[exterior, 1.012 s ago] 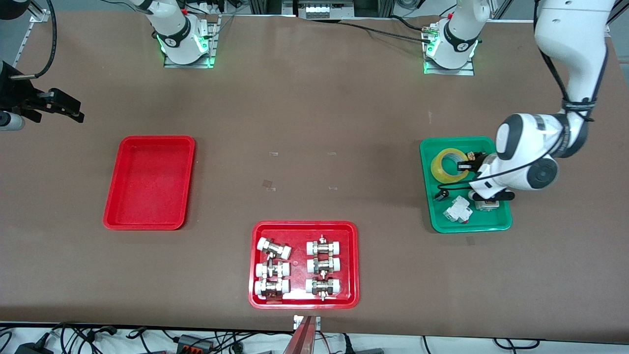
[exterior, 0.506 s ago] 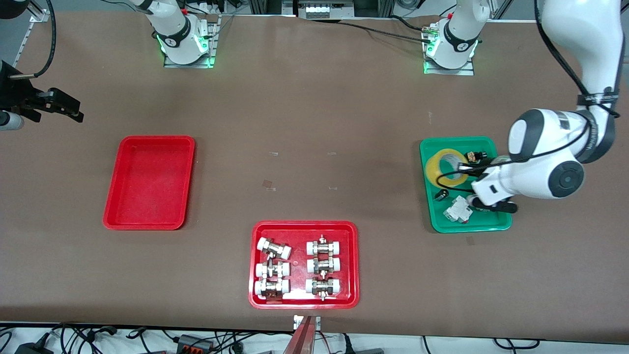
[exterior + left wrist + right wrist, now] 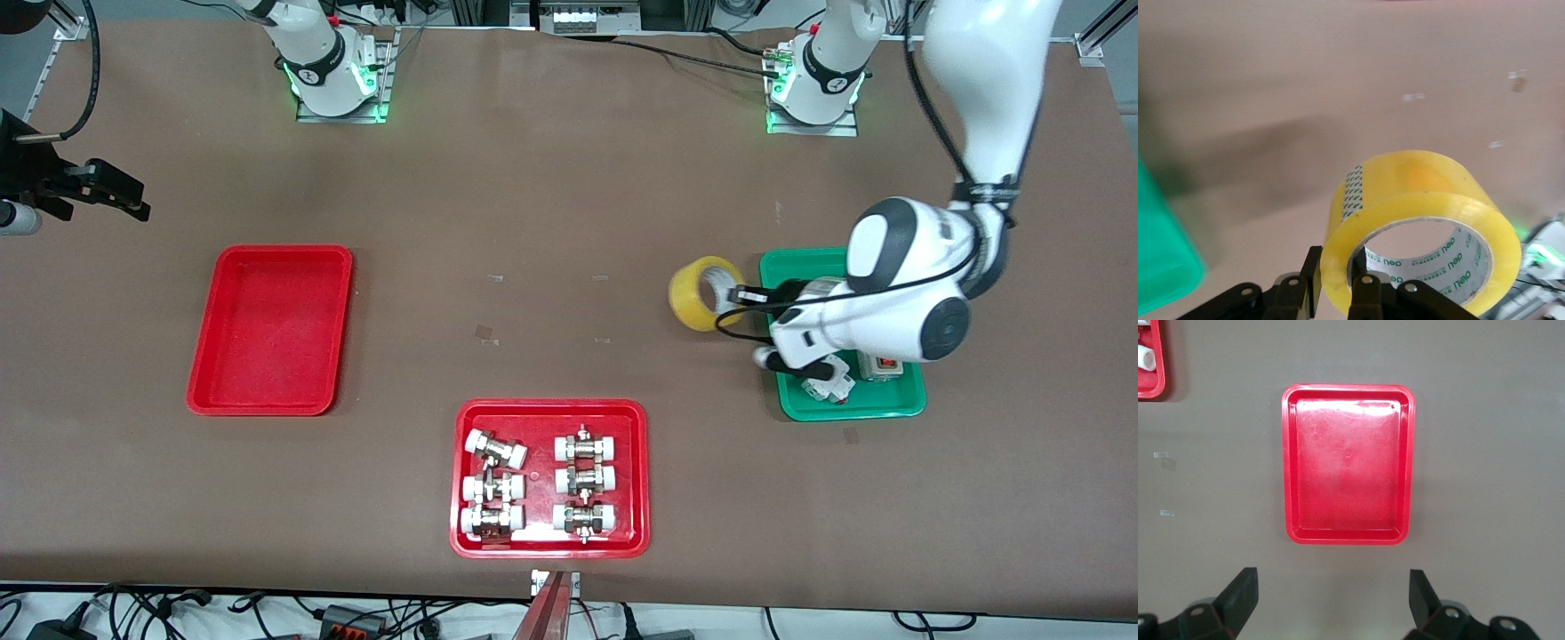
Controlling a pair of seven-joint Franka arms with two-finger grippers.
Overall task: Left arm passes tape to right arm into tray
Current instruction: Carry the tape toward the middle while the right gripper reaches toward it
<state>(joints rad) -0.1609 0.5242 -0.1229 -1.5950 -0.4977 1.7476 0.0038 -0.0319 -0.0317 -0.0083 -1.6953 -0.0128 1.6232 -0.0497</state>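
The yellow tape is held on edge over the bare table, just off the green tray on its side toward the right arm's end. My left gripper is shut on the roll's wall. In the left wrist view the tape is at the lower right, with one finger outside the ring and one inside; the left gripper grips it there. My right gripper is open and empty, waiting near the right arm's end, above the plain red tray. In the right wrist view the right gripper hangs over table beside the tray.
The green tray holds white electrical parts under my left arm. A wider red tray with several white-capped metal fittings sits near the front camera; its corner shows in the right wrist view. Brown table lies between the trays.
My left gripper has lifted the tape out of the green tray and carried it toward the middle of the table. The right arm has not moved.
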